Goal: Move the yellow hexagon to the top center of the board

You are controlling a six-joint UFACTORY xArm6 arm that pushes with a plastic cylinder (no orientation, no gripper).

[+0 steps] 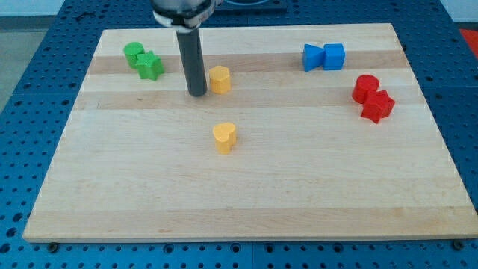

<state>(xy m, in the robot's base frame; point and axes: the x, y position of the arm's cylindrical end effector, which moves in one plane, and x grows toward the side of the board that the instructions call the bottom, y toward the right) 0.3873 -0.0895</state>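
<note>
We see our rod (191, 60) coming down from the view's top, and my tip (197, 94) rests on the wooden board (246, 194) just to the view's left of the yellow hexagon (219, 79); whether the two touch or a sliver of wood shows between them we cannot tell. We carry no jaws at all, only this straight dark rod, so nothing is spread, pressed together or pinching. The yellow hexagon is a small, squat block with flat faceted sides and a lighter top face, its colour a warm orange-yellow, and it stands upright on the upper part of the board, somewhat to the left of the board's middle line. Below my tip and slightly to the view's right, well apart, lies a yellow heart (224, 137), of the same colour, its notch turned upward. To the left of my tip, near the board's upper left corner, a green cylinder (134, 53) and a green star (150, 66) sit touching one another. Far to the right of my tip we find two blue blocks side by side, one a blue triangle and the other a blue cube (334, 56), and further right and lower, a red cylinder (366, 87) touching a red block (378, 106), whose exact shape we cannot make out.
</note>
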